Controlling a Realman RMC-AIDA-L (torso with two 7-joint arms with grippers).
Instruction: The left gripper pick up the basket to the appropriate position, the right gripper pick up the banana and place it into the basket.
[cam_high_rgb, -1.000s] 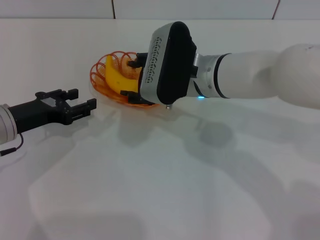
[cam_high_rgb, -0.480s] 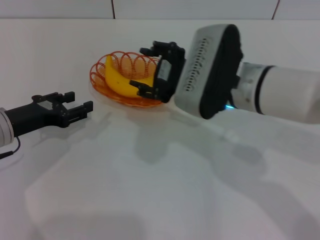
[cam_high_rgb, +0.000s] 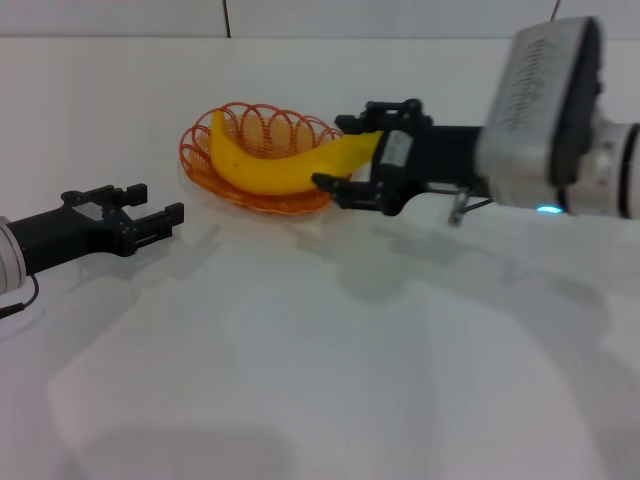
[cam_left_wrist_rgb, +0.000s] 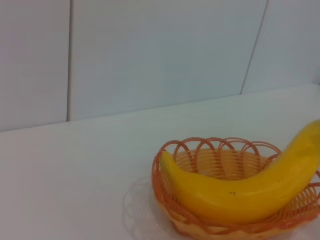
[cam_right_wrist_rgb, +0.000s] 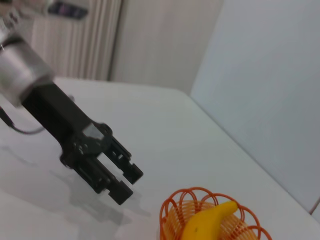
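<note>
Banana (cam_high_rgb: 275, 165) lies in the orange basket (cam_high_rgb: 200, 170) on the white table (cam_high_rgb: 300, 350), one end sticking out over the rim. Right gripper (cam_high_rgb: 365, 160) sits at that end, fingers spread, not gripping it. Left gripper (cam_high_rgb: 150, 212) rests on the table left of the basket, fingers apart, holding nothing.

No legible text, brand, number or sign found in any view. The right gripper (cam_high_rgb: 362, 156) carries a small white label; its print cannot be read.
</note>
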